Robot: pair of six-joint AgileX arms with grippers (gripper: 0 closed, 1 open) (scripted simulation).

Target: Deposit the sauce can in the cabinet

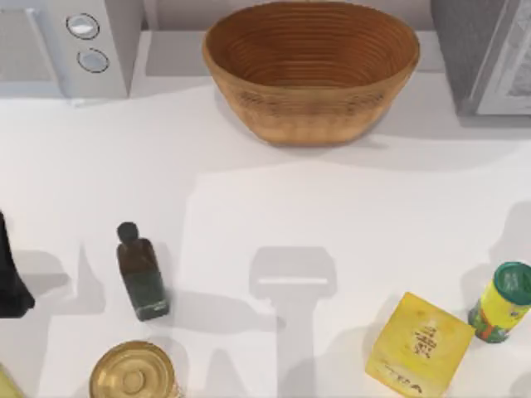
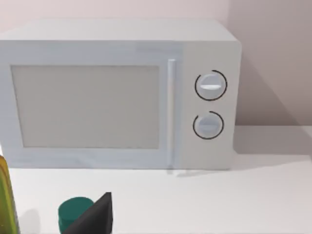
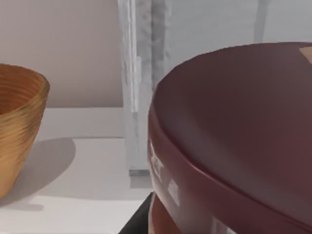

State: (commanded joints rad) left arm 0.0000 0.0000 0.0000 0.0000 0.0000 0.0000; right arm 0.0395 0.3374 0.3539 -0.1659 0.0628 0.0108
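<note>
The sauce can [image 3: 234, 141] looms very close in the right wrist view, its dark maroon flat top tilted toward the camera. My right gripper is shut on it, and one dark finger [image 3: 138, 220] shows beside the can's lower wall. The cabinet [image 1: 485, 54], with a grey speckled panel and a white-framed door, stands at the table's back right. In the right wrist view the cabinet [image 3: 141, 73] rises just behind the can. My left gripper [image 1: 10, 282] rests at the table's left edge.
A woven basket [image 1: 311, 70] sits at back centre, and a white microwave [image 1: 66, 46] with two knobs at back left. A dark bottle [image 1: 141, 274] and a gold-topped tin [image 1: 133, 373] stand front left. A yellow box [image 1: 419, 344] and a green-lidded container [image 1: 502, 303] are front right.
</note>
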